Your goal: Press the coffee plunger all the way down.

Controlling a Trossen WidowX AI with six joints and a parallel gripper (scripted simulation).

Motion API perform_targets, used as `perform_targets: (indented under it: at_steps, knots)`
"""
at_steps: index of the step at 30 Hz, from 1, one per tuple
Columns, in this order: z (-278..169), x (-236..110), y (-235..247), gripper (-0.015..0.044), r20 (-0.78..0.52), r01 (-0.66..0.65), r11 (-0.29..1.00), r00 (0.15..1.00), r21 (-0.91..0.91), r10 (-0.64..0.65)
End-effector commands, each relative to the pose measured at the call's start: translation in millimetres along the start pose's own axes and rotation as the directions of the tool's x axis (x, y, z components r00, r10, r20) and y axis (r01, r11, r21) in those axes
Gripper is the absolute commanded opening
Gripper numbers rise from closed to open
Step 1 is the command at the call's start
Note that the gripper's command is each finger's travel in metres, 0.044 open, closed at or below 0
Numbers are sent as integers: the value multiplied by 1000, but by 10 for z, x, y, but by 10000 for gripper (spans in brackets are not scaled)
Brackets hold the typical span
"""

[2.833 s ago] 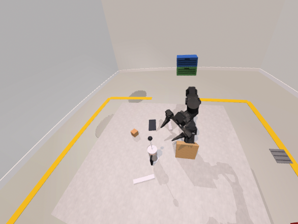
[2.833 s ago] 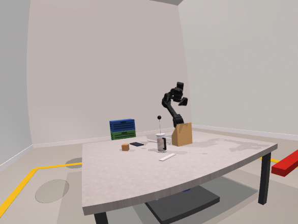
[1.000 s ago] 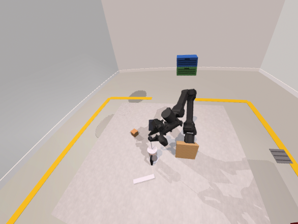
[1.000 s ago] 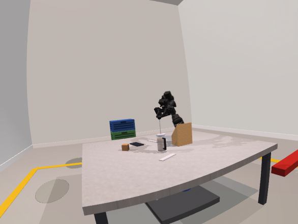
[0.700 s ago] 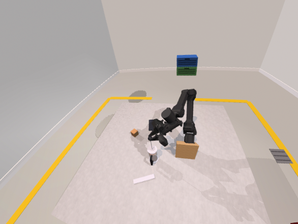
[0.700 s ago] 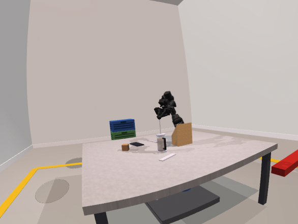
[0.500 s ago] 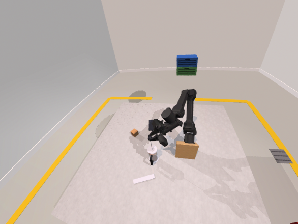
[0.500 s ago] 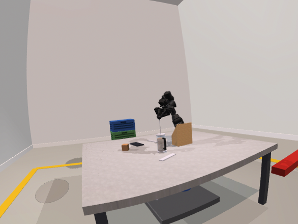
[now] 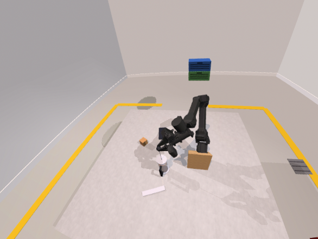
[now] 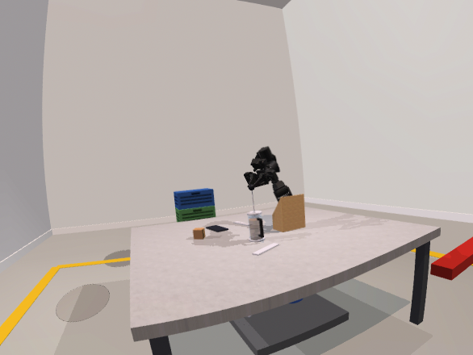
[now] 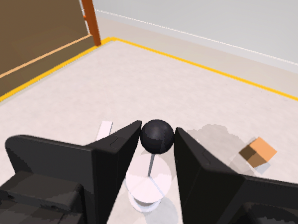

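Observation:
The coffee press [image 10: 255,227] stands upright on the table, a clear beaker with a white lid [image 9: 161,159] [image 11: 145,182] and a black handle [image 9: 161,171]. Its thin plunger rod [image 10: 253,202] [image 11: 151,165] rises high above the lid. The round black plunger knob [image 11: 157,136] sits at the top of the rod, between the fingertips in the wrist view. My gripper [image 11: 158,128] is shut on the knob, one finger at each side. In the top and exterior views the fingers hide most of the knob.
A wooden block [image 9: 199,161] [image 10: 289,214] stands beside the arm's base. A small orange cube [image 9: 143,141] [image 10: 198,233] [image 11: 258,152], a dark flat pad [image 10: 217,228] and a white bar [image 9: 153,190] [image 10: 265,248] [image 11: 104,132] lie around the press.

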State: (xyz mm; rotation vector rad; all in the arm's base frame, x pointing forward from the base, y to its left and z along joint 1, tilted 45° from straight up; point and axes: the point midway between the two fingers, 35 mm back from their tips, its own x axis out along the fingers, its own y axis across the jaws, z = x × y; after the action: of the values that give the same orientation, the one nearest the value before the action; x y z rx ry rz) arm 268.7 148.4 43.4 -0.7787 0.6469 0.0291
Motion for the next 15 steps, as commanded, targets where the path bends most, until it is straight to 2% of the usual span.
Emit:
perform_targets:
  at_steps: [1,15]
  knots:
    - [-201,92,28,118,-44,-7,1000,999,-22,6]
    - [-384,239,43,118,-45,-9,1000,999,-22,8]
